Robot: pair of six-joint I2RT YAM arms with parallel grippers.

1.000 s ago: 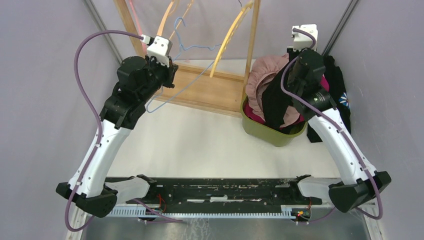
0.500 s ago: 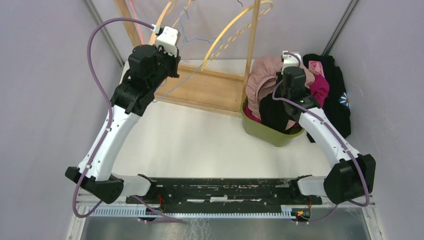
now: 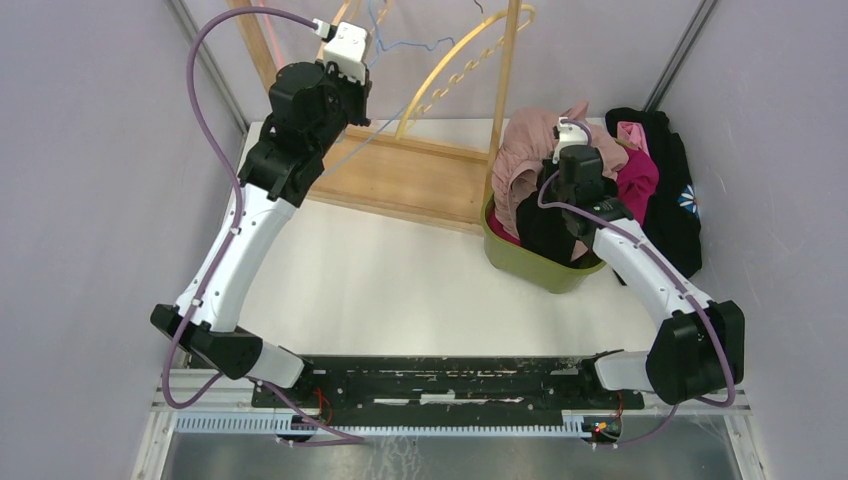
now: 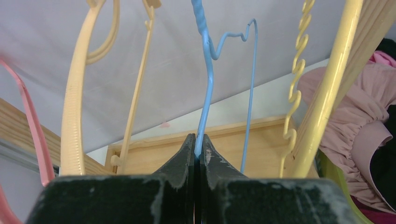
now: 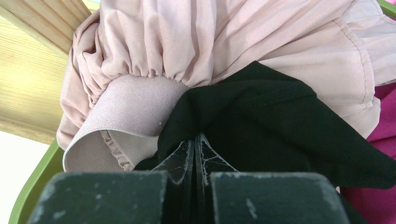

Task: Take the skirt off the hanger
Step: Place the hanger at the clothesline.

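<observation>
White tabletop, green bin: black skirt lies in the bin, off the blue hanger.
Right gripper, clenched on the skirt inside the bin, could drag it out with the pink garment if it rises unreleased; left gripper, well left of the bin, pinches the bare hanger.

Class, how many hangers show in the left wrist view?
4: a pink hanger far left, a cream hanger beside it, a blue hanger pinched in the left hand, a yellow hanger on the right. More may be hidden.
</observation>
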